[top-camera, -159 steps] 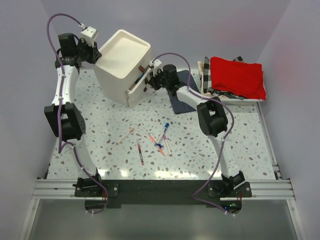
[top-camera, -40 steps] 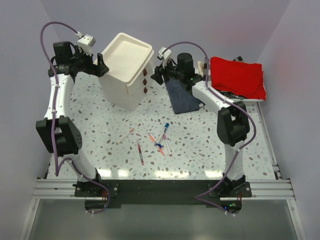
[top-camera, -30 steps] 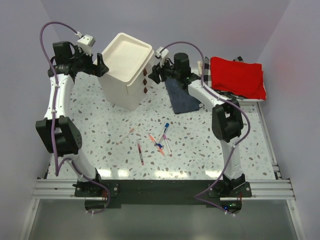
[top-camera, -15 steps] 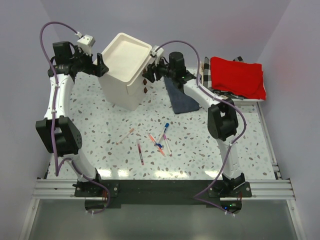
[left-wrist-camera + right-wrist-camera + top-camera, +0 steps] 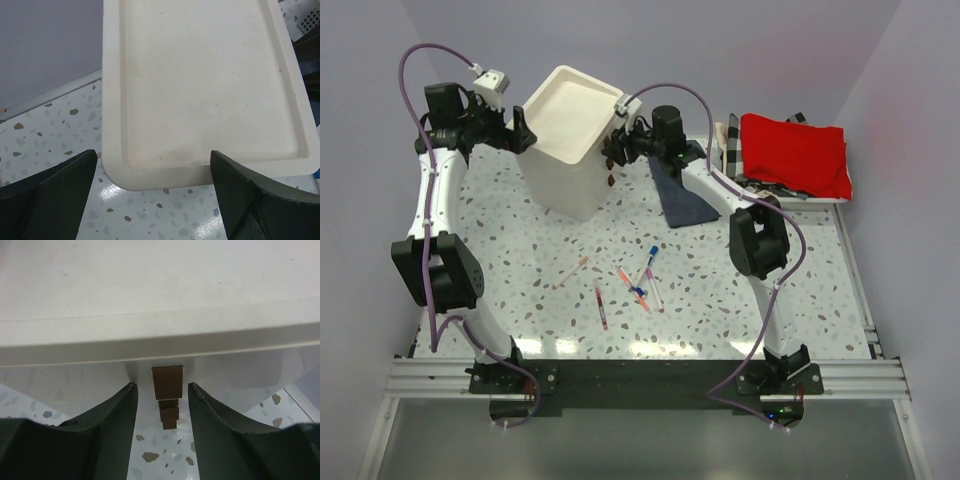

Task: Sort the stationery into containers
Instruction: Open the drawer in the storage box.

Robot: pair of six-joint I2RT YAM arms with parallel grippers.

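Note:
The cream-white drawer unit (image 5: 568, 150) stands at the back left with all drawers shut. My right gripper (image 5: 616, 148) is at its front face. In the right wrist view the open right gripper (image 5: 161, 386) has a finger on either side of the top brown pull tab (image 5: 168, 381), with a small gap on each side. My left gripper (image 5: 525, 134) stands wide open at the near left corner of the unit's tray top (image 5: 165, 176). Several pens lie on the table: a pink one (image 5: 571, 271), a red one (image 5: 601, 305) and a blue-capped one (image 5: 650, 262).
A dark blue folded cloth (image 5: 687, 200) lies right of the unit, under the right arm. A checkered basket (image 5: 730, 140) holding a red cloth (image 5: 795, 152) sits at the back right. Two lower pull tabs (image 5: 169, 415) show below the top one.
The right gripper has moved left up to the unit's front and is now open around the top pull tab. The drawer that stood open several seconds ago is shut. The left arm has moved.

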